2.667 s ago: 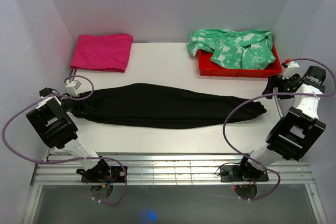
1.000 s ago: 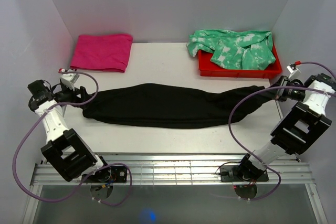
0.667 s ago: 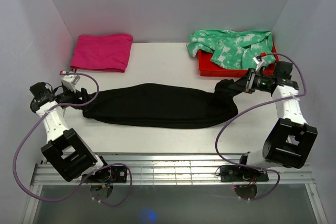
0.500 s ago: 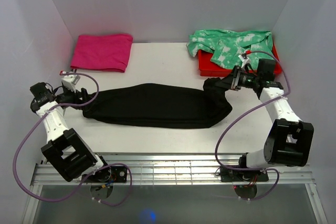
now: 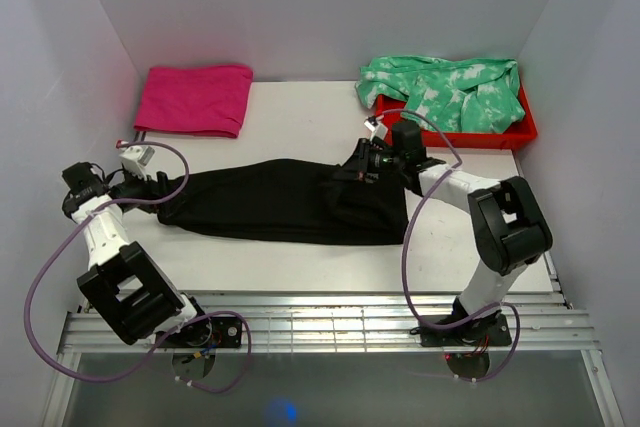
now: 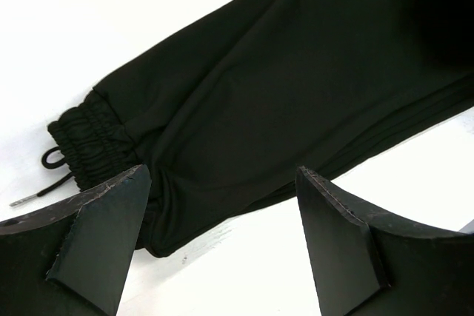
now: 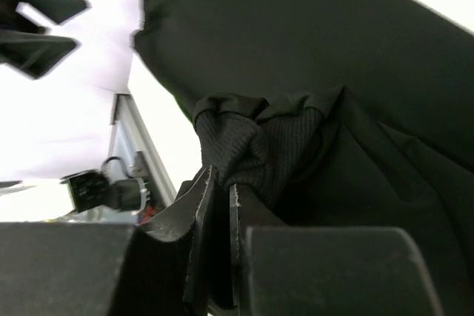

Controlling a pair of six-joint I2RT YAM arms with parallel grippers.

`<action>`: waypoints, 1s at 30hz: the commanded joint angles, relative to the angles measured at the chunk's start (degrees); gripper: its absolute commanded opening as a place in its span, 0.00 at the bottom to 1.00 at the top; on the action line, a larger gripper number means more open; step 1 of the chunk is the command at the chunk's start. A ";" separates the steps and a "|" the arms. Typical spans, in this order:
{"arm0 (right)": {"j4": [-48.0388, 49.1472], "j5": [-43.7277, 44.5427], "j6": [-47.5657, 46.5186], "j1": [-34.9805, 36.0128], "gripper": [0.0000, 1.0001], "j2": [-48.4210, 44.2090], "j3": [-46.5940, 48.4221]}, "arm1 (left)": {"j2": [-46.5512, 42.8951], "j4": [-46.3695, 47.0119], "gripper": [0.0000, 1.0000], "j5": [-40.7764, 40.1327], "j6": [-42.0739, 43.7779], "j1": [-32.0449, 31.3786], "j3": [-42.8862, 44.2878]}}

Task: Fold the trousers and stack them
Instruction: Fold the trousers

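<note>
This is a robotics lab test cell: a white table (image 5: 300, 112) boxed in by plain white walls (image 5: 320, 7) on 3 sides. Its 2 robot arms, the left arm (image 5: 120, 287) and the right arm (image 5: 510, 222), are bolted to an aluminium rail (image 5: 330, 322) at the near edge, trailing purple cables (image 5: 403, 257).

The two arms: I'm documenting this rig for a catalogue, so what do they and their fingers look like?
Both the left arm and right arm have white links joined by black joint blocks, each trailed by a looping purple cable. A small white module sits by each wrist. The left gripper has dark, flat wedge fingers with scuffed edges.
</note>
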 commanded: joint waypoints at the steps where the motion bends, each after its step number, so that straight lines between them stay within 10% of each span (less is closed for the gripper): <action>1: 7.01 8.10 0.83 4.63 0.08 2.76 4.08 | -0.32 0.40 0.90 2.82 -0.68 -0.18 -1.21; 25: -0.98 20.69 -4.18 16.41 0.08 17.53 19.38 | 0.30 0.14 0.91 2.12 -0.24 -0.27 -2.36; 27: -1.50 20.43 -4.97 17.73 0.43 18.06 19.82 | 0.30 -0.30 0.91 2.12 0.29 -0.18 -2.27; 30: -0.72 18.14 -5.94 18.52 0.70 17.71 19.30 | -0.23 -1.71 0.92 2.91 1.69 -0.27 -1.74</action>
